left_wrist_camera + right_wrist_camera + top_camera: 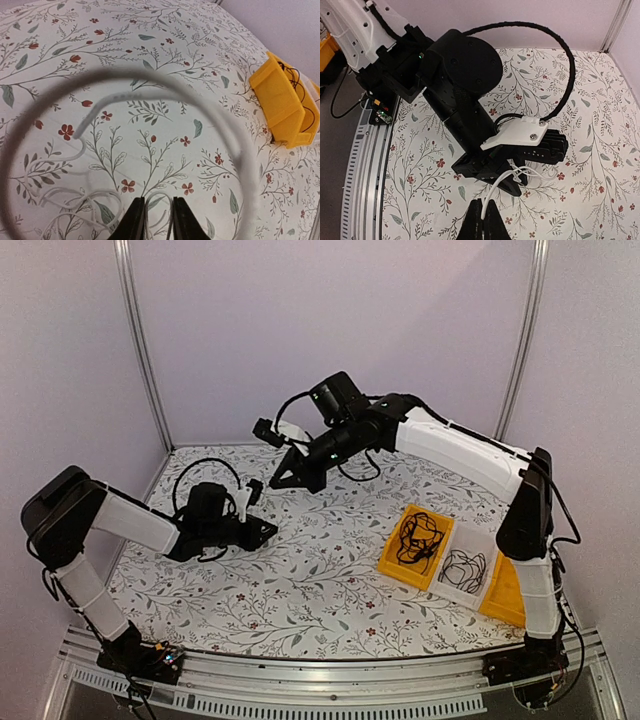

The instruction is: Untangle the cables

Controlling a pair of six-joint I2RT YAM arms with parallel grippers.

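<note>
Of the cables, a white cable (pixel 506 186) runs between my two grippers. My right gripper (pixel 482 216) is shut on one end of it, just in front of the left gripper (pixel 520 185). In the left wrist view, a loop of the white cable (pixel 159 193) sits between the left gripper's (pixel 159 220) fingers. Those jaws stand narrowly apart, with cloth visible through the gap. More white cable lies in a tangle (pixel 75 197) on the cloth at the lower left. From above, the left gripper (pixel 268 531) and the right gripper (pixel 275 481) are close together at centre left. Black cables (pixel 415 537) lie in a bin.
A yellow bin (pixel 392 558), a clear bin (pixel 463 585) with another black cable and a second yellow bin (pixel 505 592) stand in a row at the right. The yellow bin (pixel 280 100) also shows in the left wrist view. A blurred pale loop hangs close to the left wrist camera.
</note>
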